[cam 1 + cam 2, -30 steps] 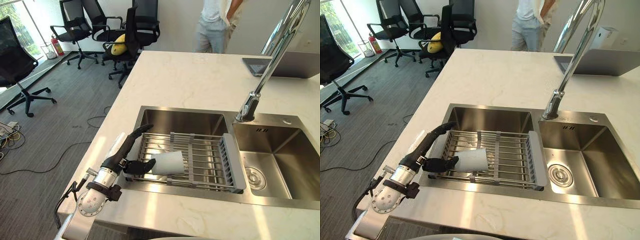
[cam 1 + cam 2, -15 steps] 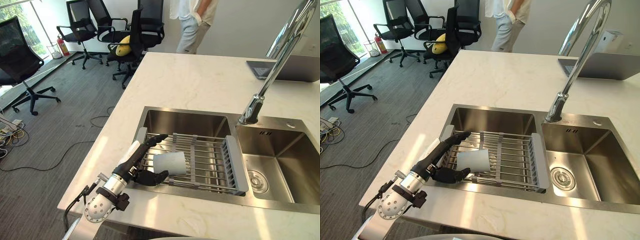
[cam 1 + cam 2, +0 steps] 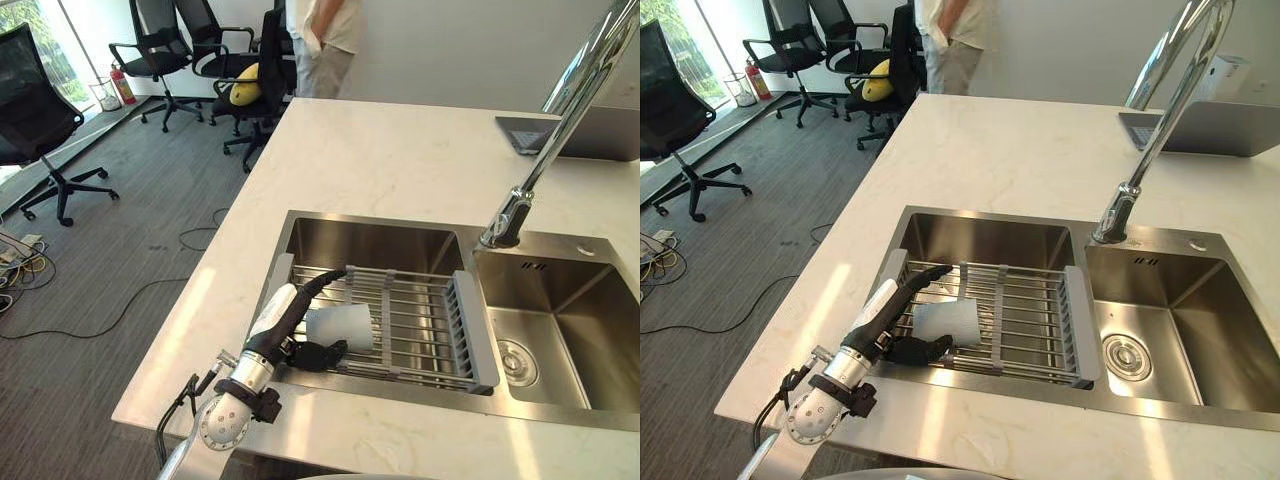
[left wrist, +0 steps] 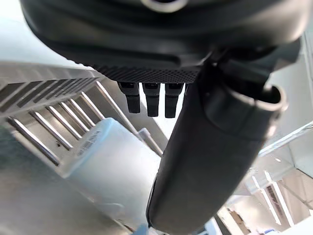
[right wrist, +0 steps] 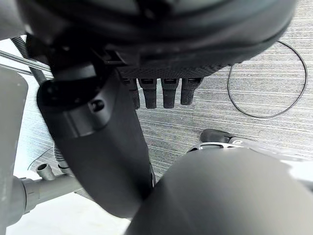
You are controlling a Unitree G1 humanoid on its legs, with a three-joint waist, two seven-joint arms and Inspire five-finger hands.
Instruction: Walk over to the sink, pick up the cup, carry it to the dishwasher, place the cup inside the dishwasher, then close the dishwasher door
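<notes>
Reaching for the pick-up: standing at the sink (image 3: 372,243) sunk in the pale worktop (image 3: 400,160), grasp not yet made, with carrying, loading and door-closing all ahead. Holding the left robot hand (image 3: 283,325) over the left end of the rack (image 3: 425,322), spread wide, with straight fingers (image 3: 322,283) laid along the far side of the cup (image 3: 343,327) and the thumb out on its near side, nothing clamped.

Looking from the left wrist, pale cup wall just past the fingertips, close to contact; cannot tell whether actually touching. Lying on its side across the bars at the rack's left end, the cup, bracketed between fingers and thumb.

Next, by judgement: curl fingers and thumb round the cup's body until firm, then lift straight up off the rack before turning away. Worth minding a smooth round wall, likely to roll or slip along the bars under a lopsided squeeze.

Hanging well away from the rack, over carpeted floor (image 5: 254,73), the right robot hand (image 5: 156,34), fingers relaxed and holding nothing.
</notes>
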